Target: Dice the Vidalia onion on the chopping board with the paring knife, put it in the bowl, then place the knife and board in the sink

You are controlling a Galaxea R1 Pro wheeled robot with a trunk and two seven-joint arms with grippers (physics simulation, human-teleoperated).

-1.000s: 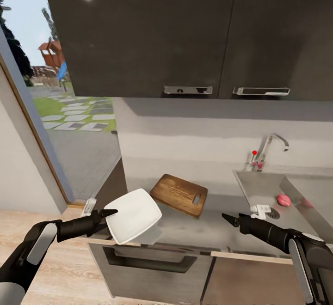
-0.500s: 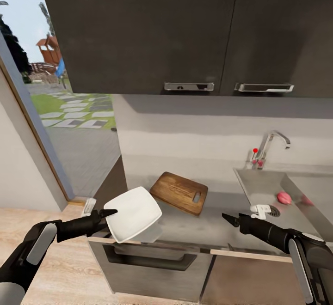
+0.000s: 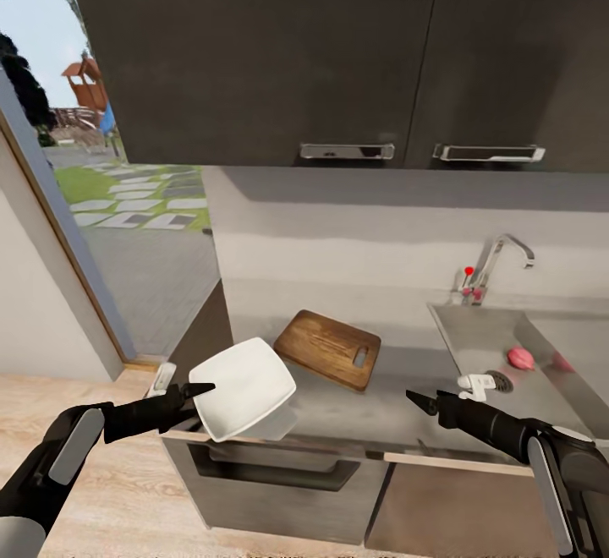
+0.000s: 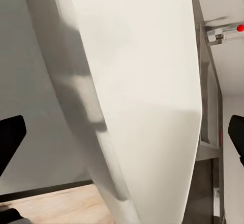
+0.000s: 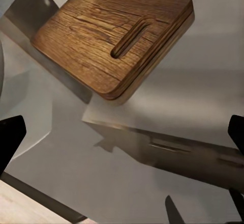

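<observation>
The white bowl (image 3: 244, 387) lies at the front left corner of the grey countertop (image 3: 381, 410), slightly over its edge. My left gripper (image 3: 190, 393) stands open right beside the bowl, whose rim (image 4: 152, 81) looms between the spread fingers. The brown chopping board (image 3: 328, 348) lies behind the bowl, its slot handle toward the sink (image 3: 474, 342). A pinkish onion (image 3: 520, 358) rests in the basin near the drain. My right gripper (image 3: 420, 402) hovers open over the counter, pointing toward the board (image 5: 112, 40). The paring knife is out of view.
Dark wall cabinets (image 3: 338, 51) hang low over the counter. The chrome tap (image 3: 499, 258) stands behind the sink. An open doorway (image 3: 127, 228) to a garden lies at the left. A drawer front (image 3: 271, 469) sits under the counter edge.
The whole picture has shifted slightly, so the camera has moved. Both arms keep their pose, and the bowl, board and onion stay where they were.
</observation>
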